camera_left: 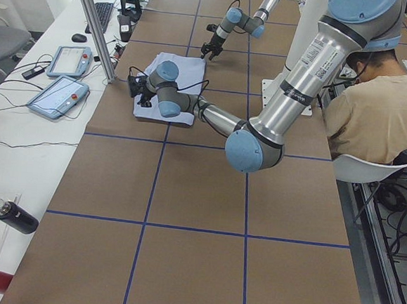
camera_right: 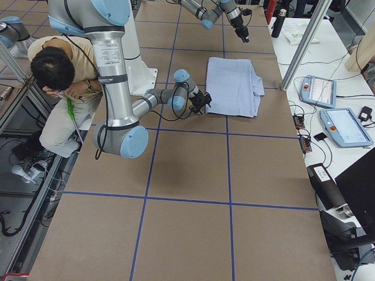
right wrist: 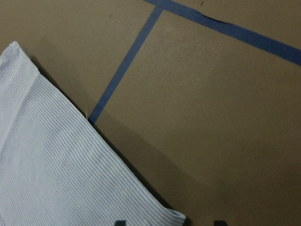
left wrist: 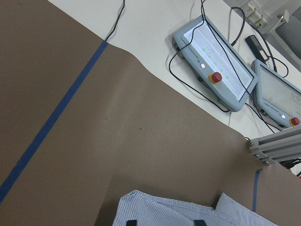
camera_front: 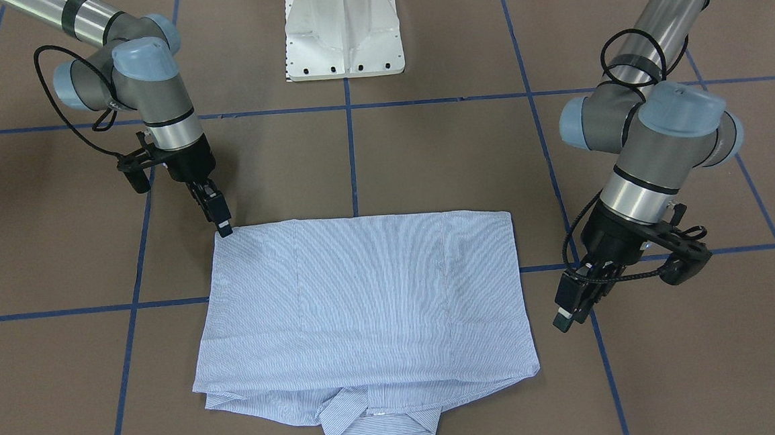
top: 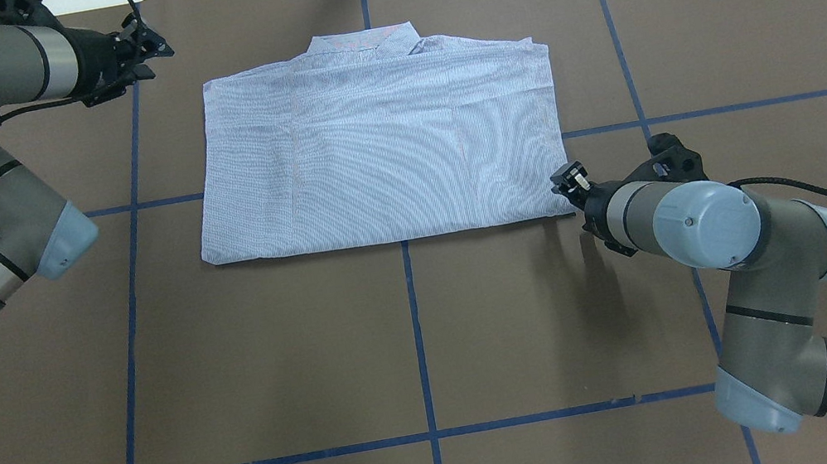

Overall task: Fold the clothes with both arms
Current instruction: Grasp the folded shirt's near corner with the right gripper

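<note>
The clothes are one light blue striped shirt (camera_front: pixel 365 299) (top: pixel 383 153), folded into a flat rectangle on the brown table, collar on the side away from the robot. My right gripper (camera_front: pixel 224 227) (top: pixel 563 182) hovers at the shirt's near right corner. In the right wrist view its fingertips (right wrist: pixel 120 221) stand apart, open, with the shirt's corner (right wrist: pixel 176 215) between them. My left gripper (camera_front: pixel 564 321) (top: pixel 160 46) hangs off the far left corner, beside the collar end and apart from the cloth. The left wrist view shows its fingertips (left wrist: pixel 131 221) apart, open, above the shirt (left wrist: pixel 178 212).
The white pedestal base (camera_front: pixel 342 32) stands behind the shirt's near edge. A person (camera_right: pixel 58 76) sits beside the robot. Teach pendants (left wrist: pixel 216 70) with cables and an aluminium post (camera_left: pixel 94 24) line the far table side. Blue tape lines cross the brown surface.
</note>
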Available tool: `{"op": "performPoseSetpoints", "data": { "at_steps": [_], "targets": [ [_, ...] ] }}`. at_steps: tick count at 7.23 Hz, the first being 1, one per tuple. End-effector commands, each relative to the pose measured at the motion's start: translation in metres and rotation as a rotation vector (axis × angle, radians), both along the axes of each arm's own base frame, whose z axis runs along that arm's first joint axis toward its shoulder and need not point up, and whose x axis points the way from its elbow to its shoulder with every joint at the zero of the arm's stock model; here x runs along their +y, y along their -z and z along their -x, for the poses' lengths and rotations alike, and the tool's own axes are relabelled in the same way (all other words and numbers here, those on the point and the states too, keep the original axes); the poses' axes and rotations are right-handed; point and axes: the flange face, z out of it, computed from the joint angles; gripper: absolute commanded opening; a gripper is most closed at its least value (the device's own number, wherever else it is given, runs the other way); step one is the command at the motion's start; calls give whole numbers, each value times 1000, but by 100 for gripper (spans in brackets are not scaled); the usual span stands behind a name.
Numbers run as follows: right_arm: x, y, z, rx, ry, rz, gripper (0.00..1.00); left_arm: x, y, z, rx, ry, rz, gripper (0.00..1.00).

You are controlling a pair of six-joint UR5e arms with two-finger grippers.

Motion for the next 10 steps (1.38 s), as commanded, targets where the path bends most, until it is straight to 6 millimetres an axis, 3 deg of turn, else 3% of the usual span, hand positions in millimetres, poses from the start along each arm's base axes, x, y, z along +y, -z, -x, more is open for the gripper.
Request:
{"op": "performPoseSetpoints", "data": {
  "at_steps": [1,3,5,10],
  "targets": [
    [0,0,2,0,2,0,62,0,-1,0,-1,1,1,50],
    [-1,0,2,2,-3,-3,27,0,-3,1,-6,0,-1,50],
    [-1,1,3,1,-3,-4,0,0,-3,0,-7,-2,-3,50],
    [-1,14,-2,-18,1,-19,0,0,-3,0,-8,-2,-1,50]
  ]
}}
